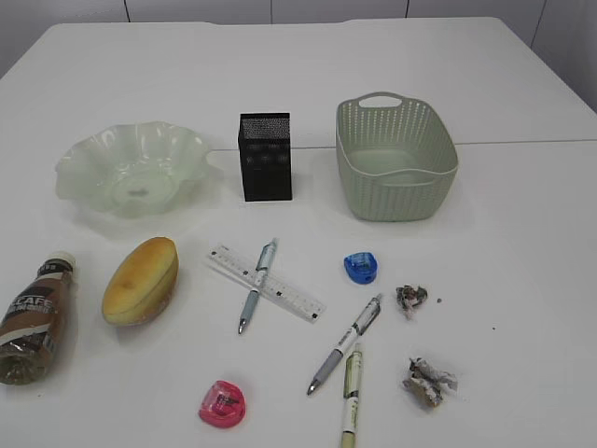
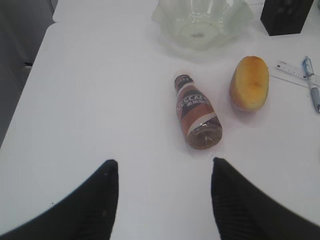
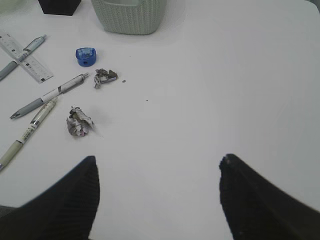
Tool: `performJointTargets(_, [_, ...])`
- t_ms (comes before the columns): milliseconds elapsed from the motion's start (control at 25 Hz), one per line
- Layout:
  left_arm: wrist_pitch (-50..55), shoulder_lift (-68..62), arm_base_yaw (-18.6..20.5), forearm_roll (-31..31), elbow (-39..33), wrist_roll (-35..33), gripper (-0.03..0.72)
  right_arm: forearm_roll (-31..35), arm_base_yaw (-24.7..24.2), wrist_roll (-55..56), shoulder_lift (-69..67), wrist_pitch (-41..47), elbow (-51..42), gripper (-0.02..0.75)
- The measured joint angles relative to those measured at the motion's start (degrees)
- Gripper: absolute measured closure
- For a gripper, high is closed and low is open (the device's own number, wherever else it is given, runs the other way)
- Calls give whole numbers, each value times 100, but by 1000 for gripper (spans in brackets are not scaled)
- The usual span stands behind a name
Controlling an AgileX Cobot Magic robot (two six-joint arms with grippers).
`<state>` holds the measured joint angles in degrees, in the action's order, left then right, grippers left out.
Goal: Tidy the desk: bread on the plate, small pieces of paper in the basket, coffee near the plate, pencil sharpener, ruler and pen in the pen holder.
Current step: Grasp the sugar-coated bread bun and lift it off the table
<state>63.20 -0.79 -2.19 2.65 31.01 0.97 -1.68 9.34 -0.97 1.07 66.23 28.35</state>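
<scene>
A white table (image 1: 522, 233) is observed; plate (image 1: 131, 168), pen holder (image 1: 266, 157) and basket (image 1: 395, 159) are ranged along the rear. Both left gripper (image 2: 162, 200) and right gripper (image 3: 157, 200) are released, nothing grasped.

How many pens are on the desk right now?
3. One pen lies across the ruler; a second pen lies right of it, below the blue sharpener; a third, green-barrelled pen lies at the front edge. None seem hidden.

Ahead of the left gripper (image 2: 162, 200) a coffee bottle (image 2: 197, 113) lies on its side beside a golden bread roll (image 2: 249, 83), the frilled plate (image 2: 170, 30) beyond. Ahead-left of the right gripper (image 3: 157, 200) lie two paper scraps (image 3: 79, 122), pens (image 3: 50, 95), a ruler (image 3: 22, 56), a blue sharpener (image 3: 85, 55); the basket (image 3: 130, 17) and black pen holder (image 3: 59, 6) stand farther off.
</scene>
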Motion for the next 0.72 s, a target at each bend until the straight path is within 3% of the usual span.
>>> performJointTargets(400, [219,-1433,0,-60,1274,0,254,-21,0,-189,-236,36,456,186])
performJointTargets(720, [732,-3752,0,-844,2583,0,254,224,0,198,-3235,307,1048,186])
